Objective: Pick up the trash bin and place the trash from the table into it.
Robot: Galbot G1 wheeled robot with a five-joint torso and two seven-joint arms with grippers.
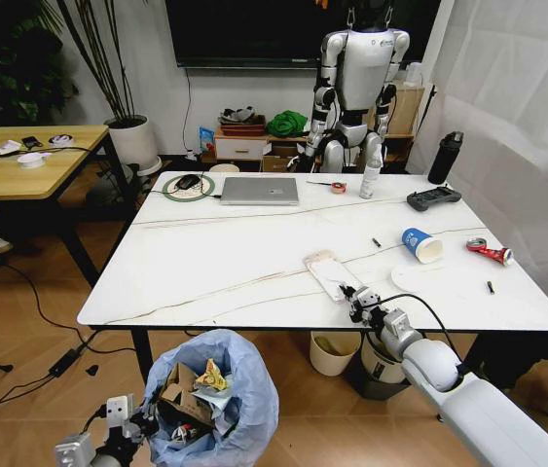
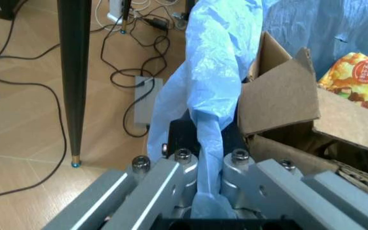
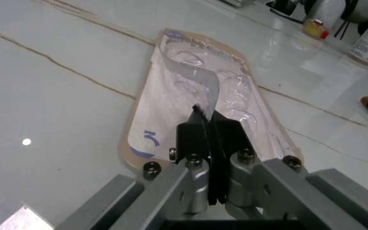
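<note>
The trash bin (image 1: 217,401), lined with a puffy light-blue bag, hangs low in front of the table (image 1: 215,263). My left gripper (image 1: 126,420) (image 2: 208,143) is shut on a fold of the bag's rim (image 2: 203,86). Brown cardboard (image 2: 280,96) and a yellow wrapper (image 2: 358,79) lie inside the bin. At the table's front edge lies a clear plastic tray (image 1: 330,272) (image 3: 190,96) on its paper backing. My right gripper (image 1: 363,304) (image 3: 206,122) is shut on its near end, where a plastic flap rises from between the pads. A blue paper cup (image 1: 420,244) and a crushed red can (image 1: 491,253) lie to the right.
A silver laptop (image 1: 259,190), black controller (image 1: 434,198), dark bottle (image 1: 446,158) and white bottle (image 1: 369,180) stand at the table's far side. Two small bins (image 1: 335,351) sit under the table. A wooden desk (image 1: 30,165) is at left, a humanoid robot (image 1: 356,88) behind.
</note>
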